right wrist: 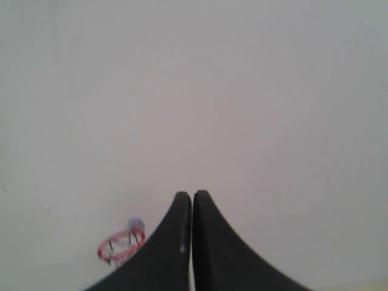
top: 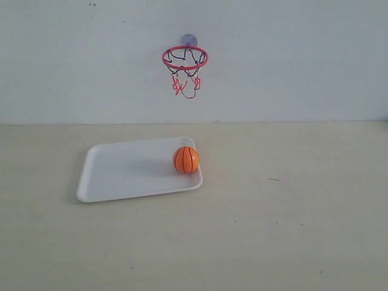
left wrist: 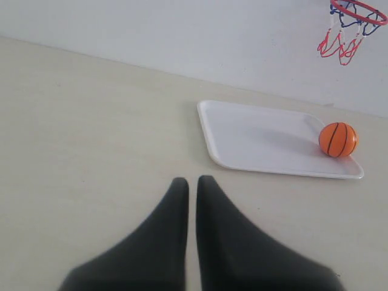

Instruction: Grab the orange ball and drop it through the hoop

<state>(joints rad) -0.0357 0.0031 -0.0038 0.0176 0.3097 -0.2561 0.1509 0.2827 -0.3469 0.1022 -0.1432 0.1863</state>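
The orange ball [top: 186, 160] with black seams rests at the right end of a white tray [top: 121, 176]; the left wrist view shows the ball [left wrist: 338, 139] too. The hoop [top: 185, 58], red ring with a dark and red net, hangs on the wall above it by a clear suction cup. Neither arm shows in the exterior view. My left gripper [left wrist: 191, 180] is shut with nothing in it, over bare table well short of the tray [left wrist: 254, 136]. My right gripper [right wrist: 192, 195] is shut and empty, facing the wall, with the hoop [right wrist: 120, 245] off to one side.
A pale wooden table [top: 291, 206] runs up to a plain white wall [top: 303, 60]. Small dark specks lie on the table to the right of the tray.
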